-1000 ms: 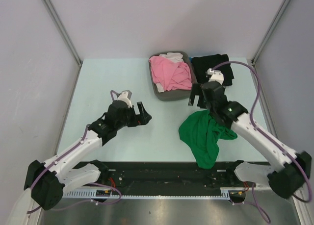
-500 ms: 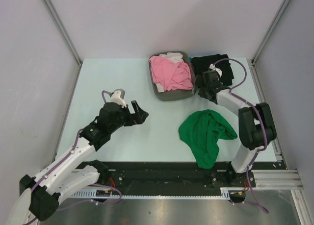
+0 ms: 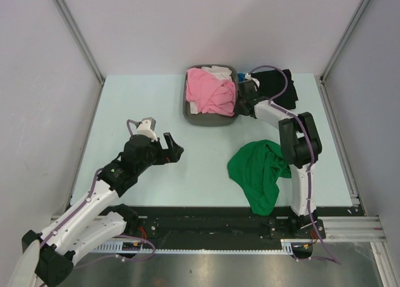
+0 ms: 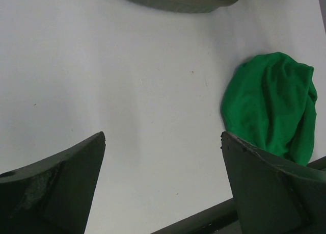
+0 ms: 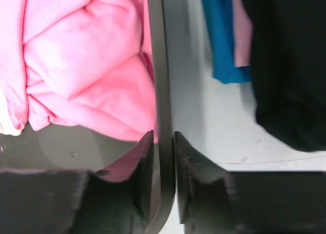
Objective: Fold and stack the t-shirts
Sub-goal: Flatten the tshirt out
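Clamps the right gripper [image 5: 163,142] narrowly on the side wall of the dark grey plastic tray [image 5: 155,66], a crumpled pink cotton t-shirt [image 5: 81,55] heaped inside, with a blue cotton t-shirt [image 5: 224,40] and a black cotton t-shirt [image 5: 290,66], seemingly stacked, just beyond on the pale table [image 5: 204,117]. Holds the left gripper [image 3: 175,147] spread wide over bare table, gripping nothing. Shows a crumpled bright green cotton t-shirt [image 3: 259,168] lying near the table's front edge.
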`<act>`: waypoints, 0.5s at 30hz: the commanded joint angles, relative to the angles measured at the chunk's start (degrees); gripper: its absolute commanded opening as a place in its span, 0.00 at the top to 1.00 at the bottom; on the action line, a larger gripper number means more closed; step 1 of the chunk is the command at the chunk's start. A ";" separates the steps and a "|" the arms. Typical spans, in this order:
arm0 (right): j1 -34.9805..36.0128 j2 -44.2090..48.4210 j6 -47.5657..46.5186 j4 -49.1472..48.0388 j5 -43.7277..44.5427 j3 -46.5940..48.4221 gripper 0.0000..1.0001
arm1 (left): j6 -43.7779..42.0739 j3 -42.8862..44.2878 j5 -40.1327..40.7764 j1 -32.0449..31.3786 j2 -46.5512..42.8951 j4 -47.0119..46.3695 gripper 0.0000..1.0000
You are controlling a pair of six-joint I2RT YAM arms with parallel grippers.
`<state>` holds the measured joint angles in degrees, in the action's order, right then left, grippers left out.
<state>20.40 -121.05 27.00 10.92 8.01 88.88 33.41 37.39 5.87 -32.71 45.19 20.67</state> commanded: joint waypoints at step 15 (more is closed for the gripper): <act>19.84 -17.63 0.84 11.84 0.43 31.34 1.00 | -0.98 -0.03 1.43 0.54 -2.30 1.39 0.00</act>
<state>35.27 -135.50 26.83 21.37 12.67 112.77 33.17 37.17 5.93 -32.58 43.94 21.28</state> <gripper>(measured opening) 0.109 0.996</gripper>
